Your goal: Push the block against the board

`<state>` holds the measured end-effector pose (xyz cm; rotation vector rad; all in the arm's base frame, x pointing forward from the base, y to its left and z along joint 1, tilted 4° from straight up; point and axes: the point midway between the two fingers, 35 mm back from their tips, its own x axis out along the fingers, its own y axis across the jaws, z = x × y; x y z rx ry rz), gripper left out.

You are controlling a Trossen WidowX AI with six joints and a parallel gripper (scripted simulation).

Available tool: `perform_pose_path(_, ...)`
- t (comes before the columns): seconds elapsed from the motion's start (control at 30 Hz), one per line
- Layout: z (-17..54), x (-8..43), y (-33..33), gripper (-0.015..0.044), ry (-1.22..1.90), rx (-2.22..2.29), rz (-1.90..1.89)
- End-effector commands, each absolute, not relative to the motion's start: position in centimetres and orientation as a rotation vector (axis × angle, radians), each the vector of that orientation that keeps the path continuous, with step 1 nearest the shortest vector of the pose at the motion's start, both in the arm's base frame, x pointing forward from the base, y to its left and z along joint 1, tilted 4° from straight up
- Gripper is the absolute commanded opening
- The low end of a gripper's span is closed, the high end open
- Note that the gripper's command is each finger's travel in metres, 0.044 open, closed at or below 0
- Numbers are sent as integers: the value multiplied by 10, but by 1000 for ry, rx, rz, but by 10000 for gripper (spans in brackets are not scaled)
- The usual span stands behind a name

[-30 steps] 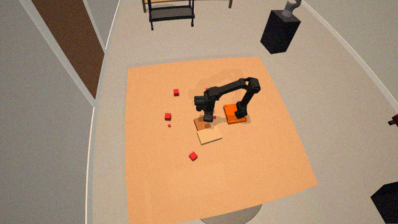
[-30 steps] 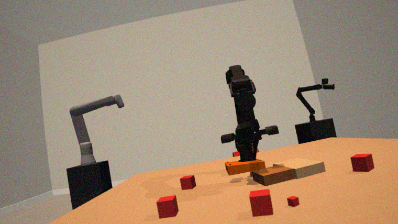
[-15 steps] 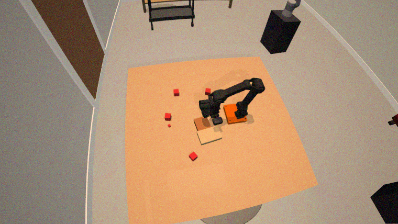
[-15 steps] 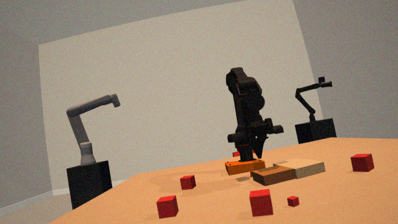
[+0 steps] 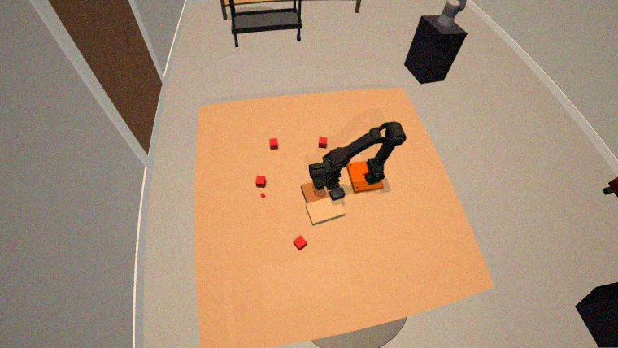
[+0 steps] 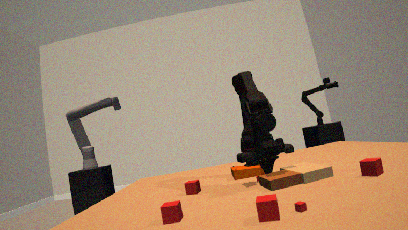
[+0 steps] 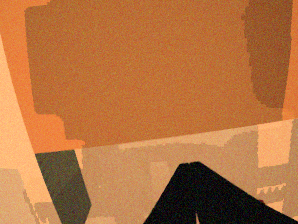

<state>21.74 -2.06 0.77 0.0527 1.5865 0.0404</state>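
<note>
The square block (image 5: 309, 193) (image 6: 286, 179) (image 7: 140, 65) is orange-brown and lies flat. One whole side of it lies against a long side of the pale board (image 5: 324, 211) (image 6: 317, 170) (image 7: 7, 110), with no gap that I can see. At the far end from the arm's base their edges look about even; a small offset is too fine to tell. The board's dark side runs on past the block at the base end. My gripper (image 6: 269, 172) (image 7: 189, 172) is shut and empty, beside the block's side that faces the base. In the top view the arm hides the fingertips.
The arm's orange base (image 5: 359, 176) (image 6: 247, 172) stands close behind the gripper. A tiny red cube (image 6: 257, 179) (image 7: 261, 202) is near the fingers. Red cubes (image 5: 260, 181) (image 5: 273, 144) (image 5: 299, 242) (image 6: 267, 208) lie around the table (image 5: 411, 241).
</note>
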Motion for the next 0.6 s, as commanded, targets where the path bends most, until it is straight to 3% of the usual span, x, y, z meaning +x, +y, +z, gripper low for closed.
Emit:
perform_pose_path(0.0,6,222,-20,0,1585,52,47)
perform_pose_path(0.57,6,249,-20,0,1582,52,47)
